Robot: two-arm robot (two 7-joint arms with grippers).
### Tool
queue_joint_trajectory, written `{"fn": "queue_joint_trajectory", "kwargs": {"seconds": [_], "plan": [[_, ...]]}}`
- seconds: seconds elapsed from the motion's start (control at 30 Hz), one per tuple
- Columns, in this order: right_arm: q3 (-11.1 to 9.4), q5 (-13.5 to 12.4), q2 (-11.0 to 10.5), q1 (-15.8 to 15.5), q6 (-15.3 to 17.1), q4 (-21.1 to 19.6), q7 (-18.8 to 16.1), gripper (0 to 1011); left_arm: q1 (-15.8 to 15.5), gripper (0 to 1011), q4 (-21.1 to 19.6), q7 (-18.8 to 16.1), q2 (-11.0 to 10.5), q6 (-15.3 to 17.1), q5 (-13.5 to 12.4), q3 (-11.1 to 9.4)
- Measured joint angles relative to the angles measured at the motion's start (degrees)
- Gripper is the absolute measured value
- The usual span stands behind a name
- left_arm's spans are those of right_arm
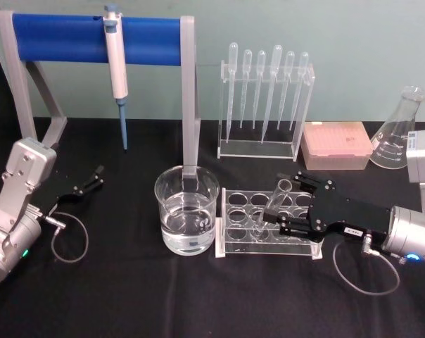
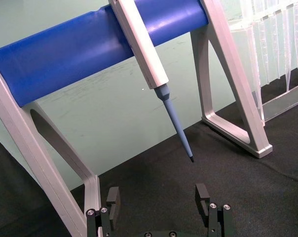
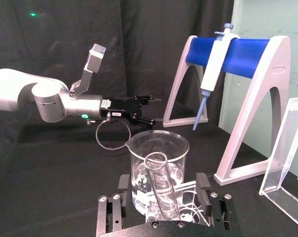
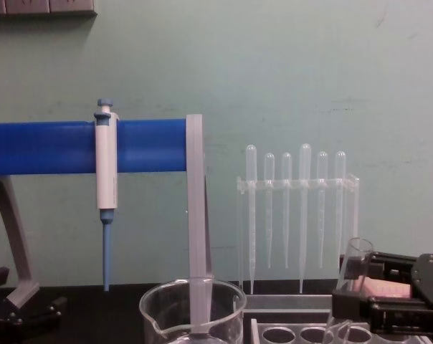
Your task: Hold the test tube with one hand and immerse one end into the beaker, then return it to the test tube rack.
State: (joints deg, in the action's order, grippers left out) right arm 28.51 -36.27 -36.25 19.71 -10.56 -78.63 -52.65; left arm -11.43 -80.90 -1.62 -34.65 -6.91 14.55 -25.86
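Test tube leaning in its rack, right hand set around it.

The test tube (image 1: 272, 208) sits tilted in a cell of the clear rack (image 1: 233, 239), centre-right in the head view. The right hand (image 1: 290, 203) has its fingers spread to either side of the glass without pinching it, placed so a squeeze would catch it below the rim. The beaker (image 1: 186, 211), part-filled, stands just left of the rack, a short carry. The left gripper (image 1: 91, 182) rests spread open at far left, clear of the work.
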Motion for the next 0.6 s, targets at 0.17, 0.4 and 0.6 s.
{"fn": "queue_joint_trajectory", "kwargs": {"seconds": [0.17,0.4,0.6], "plan": [[0.0,0.0,0.0,0.0,0.0,0.0,0.0,705,0.0,1000,0.0,0.0,0.0,0.0,0.0,0.0],[-0.1,0.0,0.0,-0.1,0.0,0.0,0.0,483,0.0,1000,0.0,0.0,0.0,0.0,0.0,0.0],[-0.1,0.0,0.0,-0.1,0.0,0.0,0.0,282,0.0,1000,0.0,0.0,0.0,0.0,0.0,0.0]]}}
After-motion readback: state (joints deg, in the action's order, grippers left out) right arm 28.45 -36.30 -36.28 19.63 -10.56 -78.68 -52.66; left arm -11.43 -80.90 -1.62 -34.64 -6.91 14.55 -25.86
